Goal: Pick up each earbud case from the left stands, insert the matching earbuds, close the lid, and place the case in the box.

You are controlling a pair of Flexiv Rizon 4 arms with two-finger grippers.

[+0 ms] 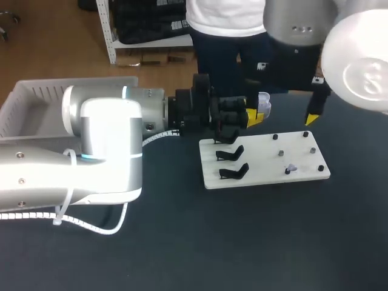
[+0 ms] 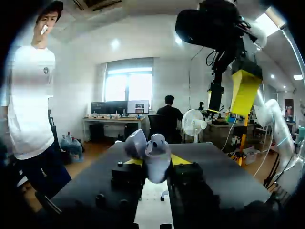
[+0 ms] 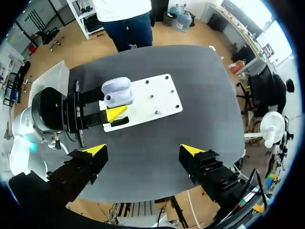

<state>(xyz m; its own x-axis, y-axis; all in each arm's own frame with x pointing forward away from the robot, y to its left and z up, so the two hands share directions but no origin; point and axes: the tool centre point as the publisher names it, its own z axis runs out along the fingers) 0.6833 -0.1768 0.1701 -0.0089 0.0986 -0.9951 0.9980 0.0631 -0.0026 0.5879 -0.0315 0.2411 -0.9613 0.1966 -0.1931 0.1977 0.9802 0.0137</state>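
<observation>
My left gripper (image 1: pixel 257 115) (image 2: pixel 156 163) is shut on a pale lilac earbud case (image 1: pixel 264 103) (image 2: pixel 155 156) (image 3: pixel 116 91) and holds it in the air over the far left edge of the white board (image 1: pixel 267 176) (image 3: pixel 157 102). The case's lid (image 2: pixel 135 142) stands open. Three black stands (image 1: pixel 231 154) on the board's left side hold nothing. A small pale earbud (image 1: pixel 291 167) lies among the black pegs on the board's right side. My right gripper (image 1: pixel 312 116) (image 3: pixel 144 150) hangs high above the table with its fingers wide open and nothing between them.
A grey box (image 1: pixel 30 106) (image 3: pixel 56 71) stands at the table's far left, behind my left arm. Several black pegs (image 1: pixel 313 149) stick up from the board's right half. The dark tabletop (image 1: pixel 254 242) spreads in front of the board.
</observation>
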